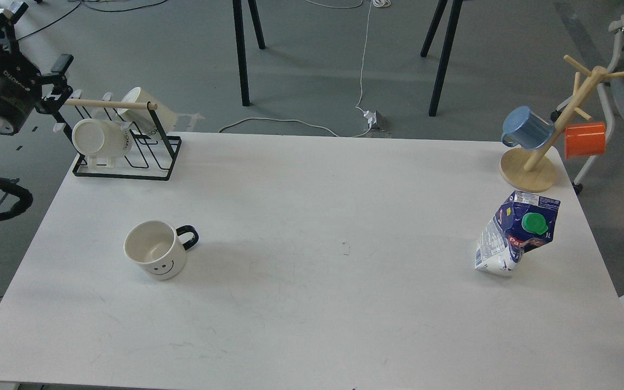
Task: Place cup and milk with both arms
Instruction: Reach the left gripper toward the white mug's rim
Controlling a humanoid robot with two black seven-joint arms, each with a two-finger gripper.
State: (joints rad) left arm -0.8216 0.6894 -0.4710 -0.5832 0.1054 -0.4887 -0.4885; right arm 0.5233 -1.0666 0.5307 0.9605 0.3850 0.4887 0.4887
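Cup [155,250] sits upright on the left part of the white tabletop [312,303], mouth open to the view, black handle pointing right, smiley face on the near side. Milk [517,234] stands well apart from it on the right part of the tabletop, carton dented and leaning, green cap [533,223] facing the view, red lettering below the cap. Nothing touches either one. Behind the cup, at the tabletop's far-left corner, a black wire rack [128,154] w/ a wooden bar holds two white mugs [99,140] lying on their sides (lettering on them too small to read). Behind the milk, at the far-right corner, a wooden mug tree [528,172] carries a blue mug [526,128] and an orange mug [585,140], base just beyond the carton, not touching it. Left arm comes in at the upper-left edge, off the tabletop, near the rack; left hand [60,67] is dark and seen at an angle, cannot tell how far its fingers are apart, holding nothing visible. Right arm and hand not in view. Beyond the tabletop: grey floor, black furniture legs, a white cable running to a power block [374,119].
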